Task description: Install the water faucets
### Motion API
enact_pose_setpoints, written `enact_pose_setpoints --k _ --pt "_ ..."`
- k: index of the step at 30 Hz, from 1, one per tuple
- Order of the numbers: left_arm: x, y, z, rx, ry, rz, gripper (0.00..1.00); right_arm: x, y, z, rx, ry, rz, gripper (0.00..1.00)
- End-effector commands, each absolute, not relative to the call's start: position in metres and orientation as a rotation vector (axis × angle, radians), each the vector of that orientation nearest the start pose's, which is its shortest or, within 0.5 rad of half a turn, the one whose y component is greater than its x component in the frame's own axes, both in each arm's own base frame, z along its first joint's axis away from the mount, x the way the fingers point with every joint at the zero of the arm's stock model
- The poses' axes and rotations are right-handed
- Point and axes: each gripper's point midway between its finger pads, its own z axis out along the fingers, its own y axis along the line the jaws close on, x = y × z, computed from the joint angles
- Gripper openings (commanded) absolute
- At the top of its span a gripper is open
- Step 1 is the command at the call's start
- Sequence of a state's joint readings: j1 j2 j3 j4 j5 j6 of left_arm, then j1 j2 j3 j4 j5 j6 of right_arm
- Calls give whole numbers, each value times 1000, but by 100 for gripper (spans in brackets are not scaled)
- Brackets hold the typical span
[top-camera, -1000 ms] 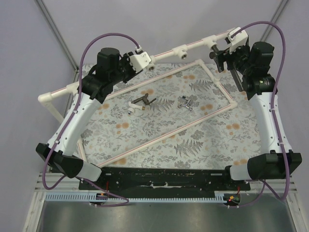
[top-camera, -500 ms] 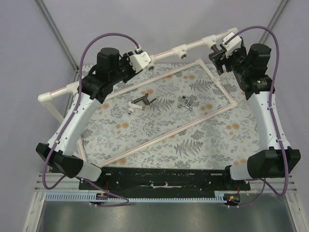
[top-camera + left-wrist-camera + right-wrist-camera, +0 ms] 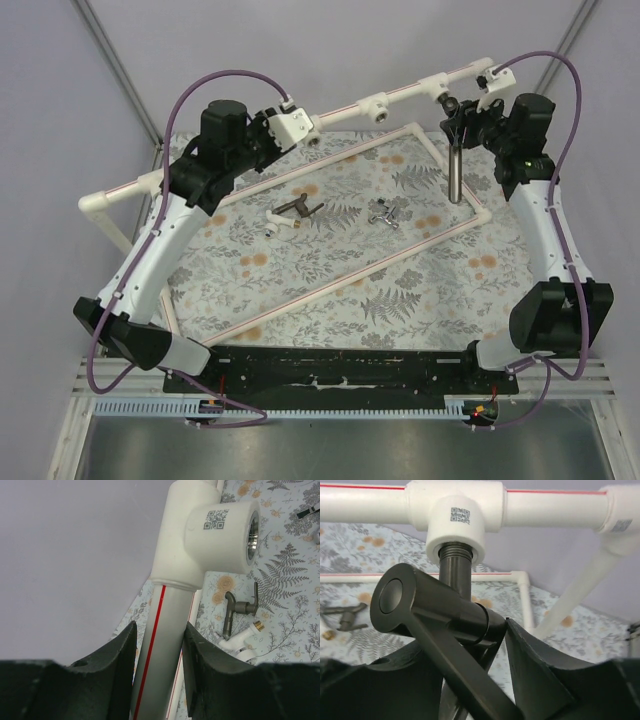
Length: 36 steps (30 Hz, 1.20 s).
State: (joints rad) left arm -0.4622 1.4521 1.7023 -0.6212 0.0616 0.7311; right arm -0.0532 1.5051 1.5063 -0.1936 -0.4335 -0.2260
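Observation:
A dark faucet with a long tube spout [image 3: 453, 165] is threaded into a socket [image 3: 456, 532] of the raised white pipe frame [image 3: 380, 100]; its spout hangs down toward the mat. My right gripper [image 3: 470, 120] is shut on this faucet's body [image 3: 440, 612], one finger pressing its end. On the mat lie a shorter dark faucet, a white fitting with a brass end and a shiny silver cross-handled faucet [image 3: 385, 214]. My left gripper [image 3: 283, 132] is shut on the frame's pipe [image 3: 160, 645], just below an empty socket [image 3: 227, 530]. The short faucet [image 3: 240, 611] also shows in the left wrist view.
A thin white rectangular frame with red lines [image 3: 470, 190] lies on the fern-patterned mat [image 3: 330, 290] around the two loose faucets. The raised pipe frame slants across the back of the table. Metal struts [image 3: 110, 60] rise at the back corners.
My right gripper moved left along the pipe and closed onto the dark faucet; its long spout has swung to hang down over the mat. The left arm is unchanged.

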Motion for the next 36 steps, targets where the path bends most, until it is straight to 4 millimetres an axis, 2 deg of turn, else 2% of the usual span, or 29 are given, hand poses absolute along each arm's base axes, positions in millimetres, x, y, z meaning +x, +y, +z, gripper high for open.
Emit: enact_pose_setpoints --k 1,4,5,7,9,14,15,16,18,20,23,29,32,36 --pt "382 -176 311 1150 1814 22 6 482 53 363 -137 1640 466 51" --pt "381 -176 311 1151 1813 20 6 481 59 379 61 1582 649 39" --pt "382 -176 309 1152 1818 19 6 482 57 382 184 1564 733 33" --pt "382 -176 309 1151 1818 16 6 484 49 389 395 1497 890 23" --pt "381 -176 309 1150 1817 16 6 487 37 387 663 1400 1076 13" --pt "381 -177 309 1151 1812 12 6 499 23 376 1194 1085 1615 11" --pt "381 -176 310 1150 1812 14 6 500 23 376 1239 1030 1701 11" --pt "381 -177 310 1152 1810 13 6 502 24 381 1253 992 1768 12" --pt "380 -177 309 1150 1811 10 6 502 24 389 1225 989 1780 19" --pt "381 -177 309 1150 1815 13 6 499 26 391 1204 1019 1747 30" --pt "381 -175 310 1144 1816 23 6 493 25 392 1152 1053 1714 52" --pt "381 -173 308 1143 1821 29 6 474 13 388 1042 1114 1621 77" --pt "381 -174 308 1144 1821 27 6 464 2 383 1015 1124 1559 80" --pt "381 -174 310 1142 1817 28 6 449 -6 391 905 1161 1481 79"
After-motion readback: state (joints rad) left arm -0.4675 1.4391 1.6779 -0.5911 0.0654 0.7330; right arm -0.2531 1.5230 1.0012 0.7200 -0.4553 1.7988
